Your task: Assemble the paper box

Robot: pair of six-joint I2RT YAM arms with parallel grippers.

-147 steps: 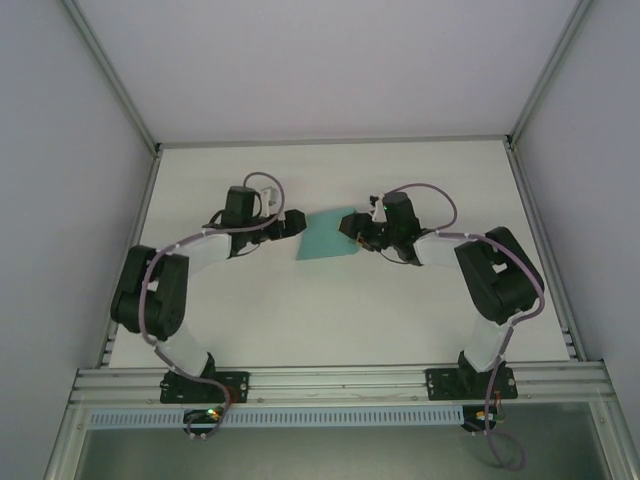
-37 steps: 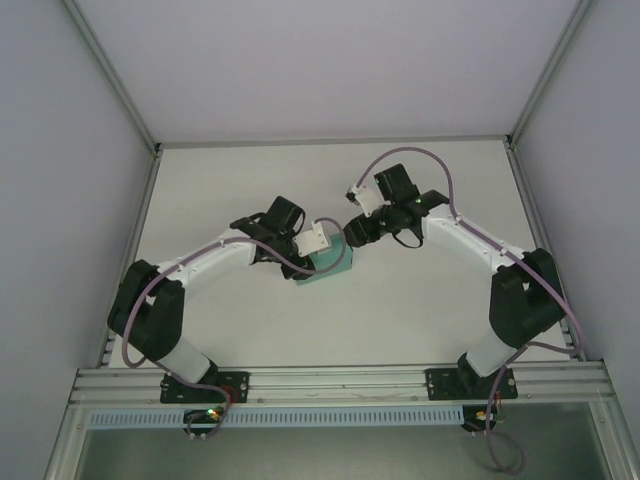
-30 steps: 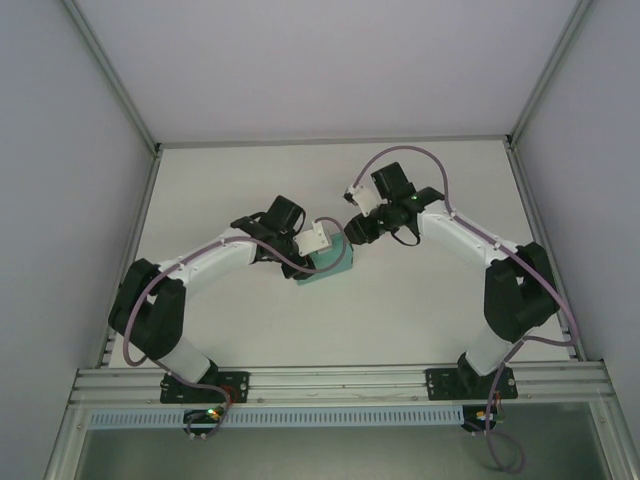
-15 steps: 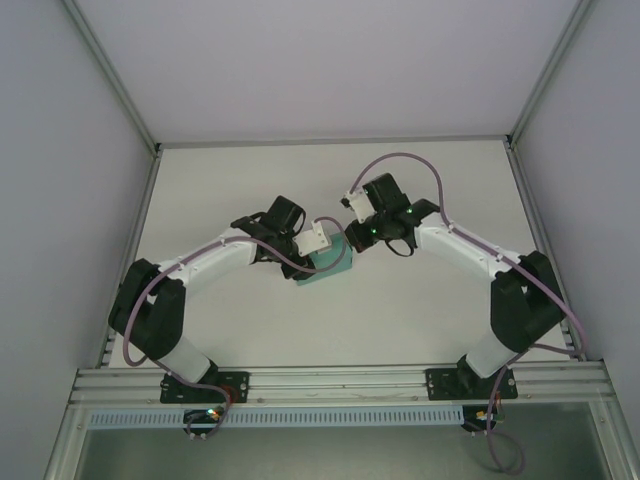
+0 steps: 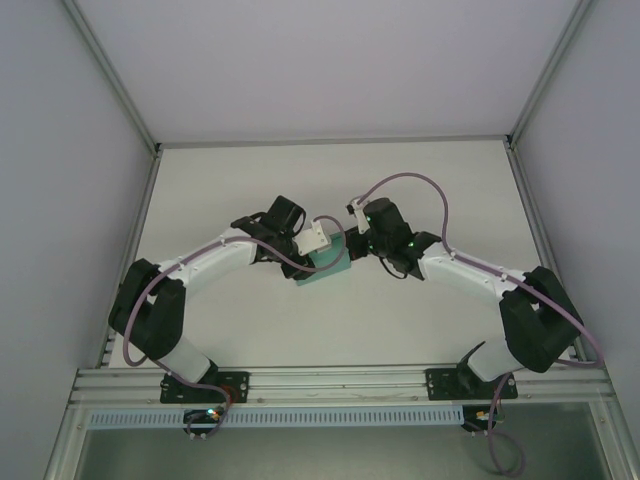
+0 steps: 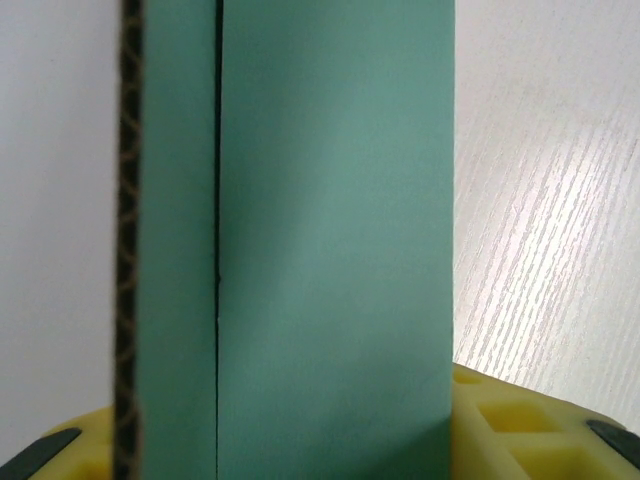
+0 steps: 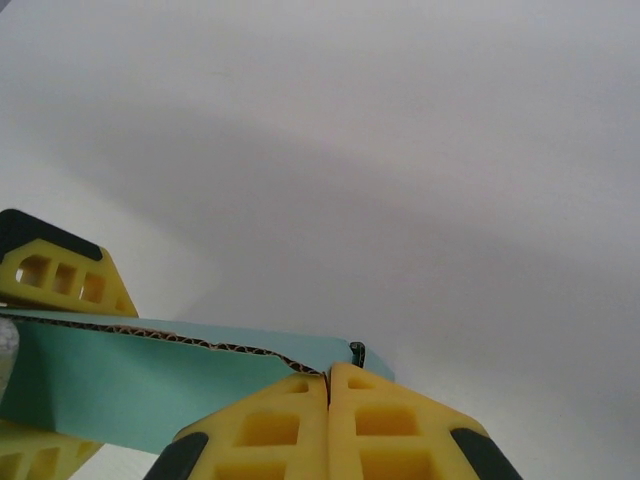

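Paper box point(image 5: 330, 263) sits clamped in left end effector point(image 6: 300, 445), right end effector point(image 7: 328, 380) closed together at its edge.

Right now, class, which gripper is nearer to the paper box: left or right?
Left. The left gripper has the paper box clamped between its fingers. The right gripper, shut, sits with its tips at the box's right-hand edge; contact there is unclear.

Our left arm point(image 5: 215, 258) and right arm point(image 5: 465, 272) both reach forward and bend inward, elbows out, wrists close together. Our left end effector point(image 6: 290, 445) grips the paper box point(image 6: 330, 220) across its width between its yellow fingers point(image 6: 540, 430). Our right end effector point(image 7: 328, 405) has its fingers point(image 7: 400, 425) pressed flat together.
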